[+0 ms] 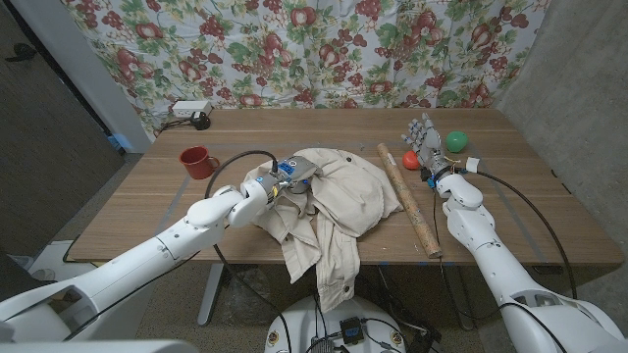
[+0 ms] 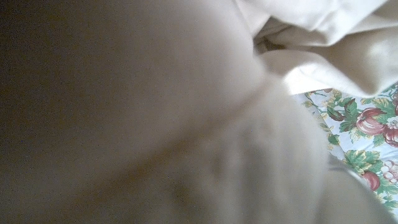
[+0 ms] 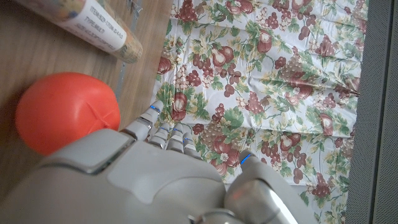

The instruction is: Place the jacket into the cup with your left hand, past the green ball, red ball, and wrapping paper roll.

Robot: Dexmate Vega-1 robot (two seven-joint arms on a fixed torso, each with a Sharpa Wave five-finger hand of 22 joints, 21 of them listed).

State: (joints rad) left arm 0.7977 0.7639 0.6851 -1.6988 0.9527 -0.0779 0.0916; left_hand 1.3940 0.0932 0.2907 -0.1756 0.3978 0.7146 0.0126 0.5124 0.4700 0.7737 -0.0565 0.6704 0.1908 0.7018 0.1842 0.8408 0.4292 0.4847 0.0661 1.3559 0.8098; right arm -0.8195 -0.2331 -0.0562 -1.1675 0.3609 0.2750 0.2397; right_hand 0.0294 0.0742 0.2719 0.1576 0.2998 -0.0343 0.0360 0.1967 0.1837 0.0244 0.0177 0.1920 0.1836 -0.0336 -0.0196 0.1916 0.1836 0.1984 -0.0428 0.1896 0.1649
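Jacket heaped mid-tabletop, hem hanging over the front edge, left hand gripping its cloth, right hand released, fingers apart, beside red ball.

Wooden table: plank top, pale brown, evenly lit. Floral curtain: white cloth printed with red fruit and green leaves, hung across the back wall beyond the fingertips of both hands. Power strip: white, at the table's far edge, beyond the left hand. Grey wall panel: outward of the right hand. Carpeted floor: brownish, under the table.
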